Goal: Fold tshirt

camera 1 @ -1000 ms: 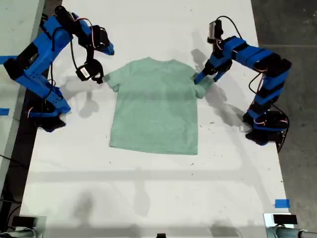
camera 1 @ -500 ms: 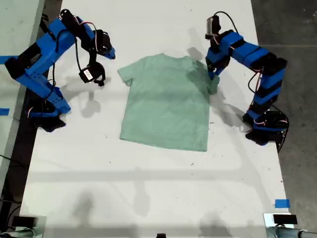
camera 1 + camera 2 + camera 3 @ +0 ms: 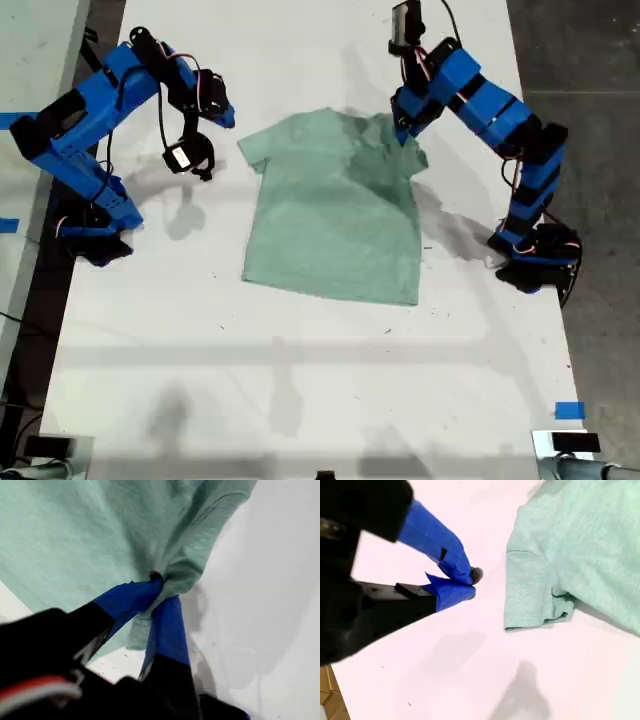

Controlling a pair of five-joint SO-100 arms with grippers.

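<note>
Mint-green cloth, the tshirt (image 3: pixel 335 210), lies mid-table in the exterior view, its body where it was half a second ago. My first gripper (image 3: pixel 402 137), on that view's right, has carried the pinched sleeve up and farther from the camera. White table (image 3: pixel 300 390) fills the scene, with dark floor (image 3: pixel 590 60) at the right edge.

First wrist view: my jaws are clenched on a bunched fold of tshirt (image 3: pixel 100 535).

Second wrist view: my second gripper (image 3: pixel 465 582) is pressed together on nothing, near the other sleeve (image 3: pixel 527 592) but apart from it.
</note>
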